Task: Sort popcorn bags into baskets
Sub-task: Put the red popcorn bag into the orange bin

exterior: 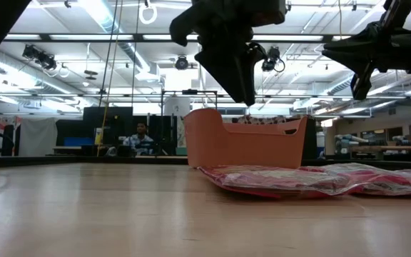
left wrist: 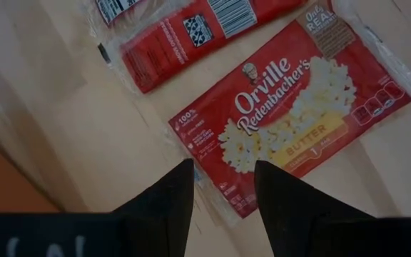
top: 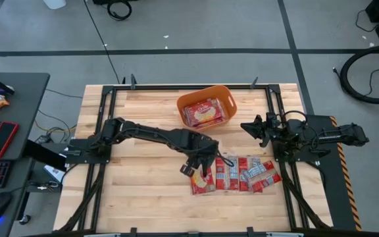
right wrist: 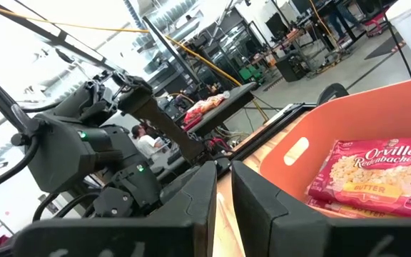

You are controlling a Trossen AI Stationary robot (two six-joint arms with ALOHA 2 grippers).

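My left gripper [top: 204, 168] hangs open above the near end of a row of red popcorn packets [top: 239, 175] lying flat on the table. In the left wrist view its fingers [left wrist: 223, 171] point down at a large packet with a yellow-cream popcorn picture [left wrist: 291, 114], beside a narrower packet [left wrist: 191, 32]. The low view shows the gripper [exterior: 245, 96] well above the packets [exterior: 284, 182], touching nothing. The orange basket [top: 183, 100] stands farther back with large packets [top: 204, 113] inside. My right gripper [top: 252, 126] waits at the basket's right, fingers [right wrist: 224, 187] a narrow gap apart.
The basket [exterior: 248, 146] stands on the far middle of the table, its slot handle [right wrist: 296, 152] facing my right gripper. Bare wood lies to the left and near side of the packets. A desk with a keyboard and a phone [top: 2, 139] stands left of the table.
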